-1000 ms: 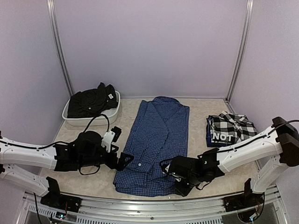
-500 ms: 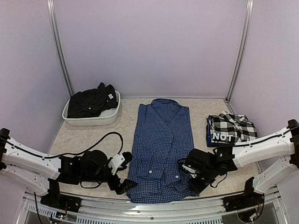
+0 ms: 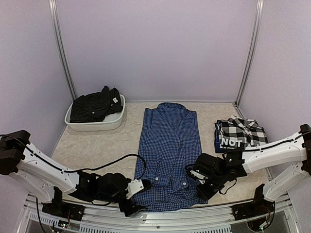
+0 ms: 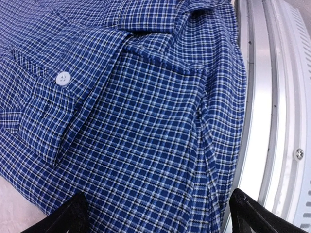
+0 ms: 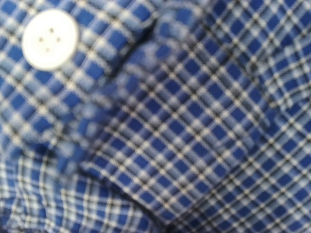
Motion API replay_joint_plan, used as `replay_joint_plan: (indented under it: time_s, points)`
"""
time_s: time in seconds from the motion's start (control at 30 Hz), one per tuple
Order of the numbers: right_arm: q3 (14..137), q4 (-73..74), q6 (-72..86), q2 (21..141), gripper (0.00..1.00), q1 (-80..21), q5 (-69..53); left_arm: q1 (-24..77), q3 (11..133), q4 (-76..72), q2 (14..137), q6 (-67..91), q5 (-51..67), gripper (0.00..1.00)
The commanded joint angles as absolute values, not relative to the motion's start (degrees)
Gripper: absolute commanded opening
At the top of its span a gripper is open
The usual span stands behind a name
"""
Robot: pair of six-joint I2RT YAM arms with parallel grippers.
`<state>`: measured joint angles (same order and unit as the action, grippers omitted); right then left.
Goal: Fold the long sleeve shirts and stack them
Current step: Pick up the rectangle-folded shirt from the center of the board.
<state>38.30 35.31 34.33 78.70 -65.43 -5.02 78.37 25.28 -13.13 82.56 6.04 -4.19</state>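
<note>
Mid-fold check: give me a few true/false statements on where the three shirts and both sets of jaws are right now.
1. The blue shirt lies spread lengthwise in the middle of the table. True.
2. The black shirt is laid flat on the table. False: it is bunched in the white tub at the far left.
3. The black-and-white shirt lies on top of the blue shirt. False: it sits apart, on the right.
4. The left jaws are open over the blue shirt's near hem. True.
5. The right jaws are over the tub. False: they are at the blue shirt's near right corner.
</note>
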Motion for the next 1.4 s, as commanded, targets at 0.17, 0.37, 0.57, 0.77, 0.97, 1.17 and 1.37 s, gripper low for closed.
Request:
replay_joint_plan:
  time_s: [0.17,0.37,0.57,0.77,0.97,1.17,1.37]
  points:
    - [37.97,36.65,34.61,77.79,0.0,-64.6,-5.35,79.19,29.69,-11.08,89.43,4.88,-7.79,0.68]
    - [37.82,36.51,34.66,77.06,0.0,-64.34,-5.43,79.32,30.09,-10.84,89.93,4.02,-5.66,0.33]
    - [37.16,36.07,35.37,75.71,0.0,-64.31,-7.09,79.34,30.95,-9.9,89.63,4.2,-2.24,0.01]
    - [35.95,35.96,37.08,72.13,0.0,-64.65,-10.52,80.75,31.87,-9.19,88.67,6.68,-0.35,0.0]
    - [35.39,37.03,38.34,69.34,0.0,-66.86,-15.08,80.77,33.15,-5.16,83.65,7.94,5.18,0.0]
    - [34.21,38.49,40.38,65.35,0.0,-69.12,-18.38,80.73,34.28,-0.3,79.23,10.22,9.29,0.0]
    - [39.74,40.37,38.73,64.09,0.0,-67.62,-15.78,74.26,35.34,-0.92,75.38,11.6,13.27,0.0]
